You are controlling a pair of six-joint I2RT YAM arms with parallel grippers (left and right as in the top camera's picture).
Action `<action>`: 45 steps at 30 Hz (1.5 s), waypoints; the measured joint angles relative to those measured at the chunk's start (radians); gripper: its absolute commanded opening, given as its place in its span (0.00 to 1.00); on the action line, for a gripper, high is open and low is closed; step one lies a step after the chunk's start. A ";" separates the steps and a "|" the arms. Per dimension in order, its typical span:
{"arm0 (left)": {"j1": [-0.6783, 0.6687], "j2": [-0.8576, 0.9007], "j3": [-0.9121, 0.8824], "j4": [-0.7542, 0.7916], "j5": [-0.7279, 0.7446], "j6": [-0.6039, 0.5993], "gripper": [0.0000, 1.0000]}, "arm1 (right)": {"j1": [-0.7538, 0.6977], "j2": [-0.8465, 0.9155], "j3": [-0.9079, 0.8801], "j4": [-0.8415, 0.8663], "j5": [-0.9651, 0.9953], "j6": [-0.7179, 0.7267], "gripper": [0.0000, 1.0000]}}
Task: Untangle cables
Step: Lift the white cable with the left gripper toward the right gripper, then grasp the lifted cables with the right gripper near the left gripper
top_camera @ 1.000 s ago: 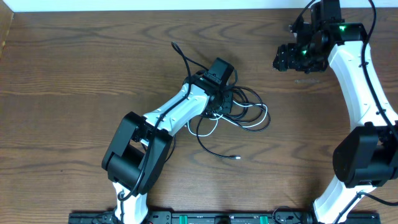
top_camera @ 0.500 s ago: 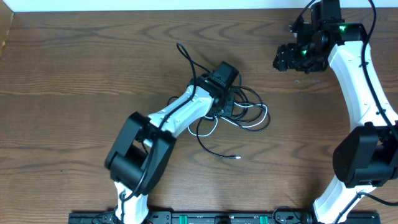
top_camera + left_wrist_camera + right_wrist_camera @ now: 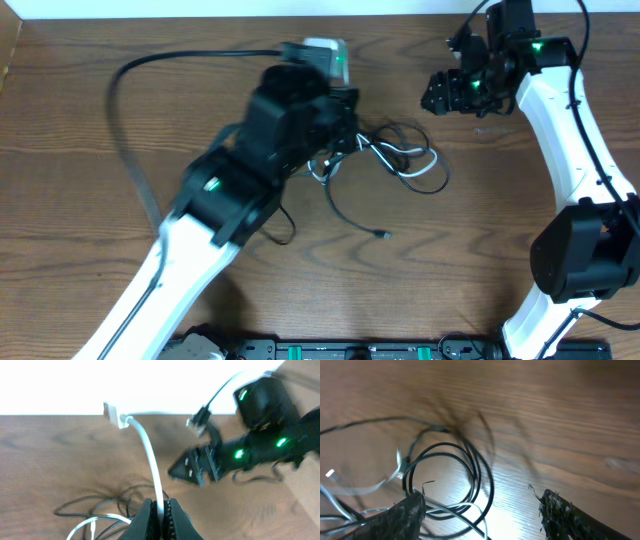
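Grip of left gripper [image 3: 159, 506] tight on white cable [image 3: 149, 454], arm high above cables [image 3: 402, 160]; right gripper [image 3: 482, 507] agape.

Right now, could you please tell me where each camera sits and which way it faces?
Overhead: above the table, looking down; left arm, right arm, cables.
Left wrist: behind left hand, shut on white cable, facing right hand.
Right wrist: behind open right hand, looking down at cables.
Shared: all show the cables.
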 measured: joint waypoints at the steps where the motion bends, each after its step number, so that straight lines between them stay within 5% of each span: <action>1: 0.000 -0.018 0.000 0.007 -0.018 0.000 0.07 | 0.004 0.000 0.000 0.001 -0.021 -0.014 0.72; 18: 0.001 -0.163 -0.001 0.201 -0.095 0.001 0.08 | 0.023 0.000 0.000 0.008 -0.397 -0.218 0.73; 24: 0.001 -0.165 -0.001 0.151 -0.101 0.001 0.07 | 0.052 0.000 0.000 0.011 -0.451 -0.229 0.64; 45: 0.067 -0.138 -0.002 -0.007 -0.122 0.001 0.07 | 0.249 0.071 0.000 0.134 -0.153 0.290 0.48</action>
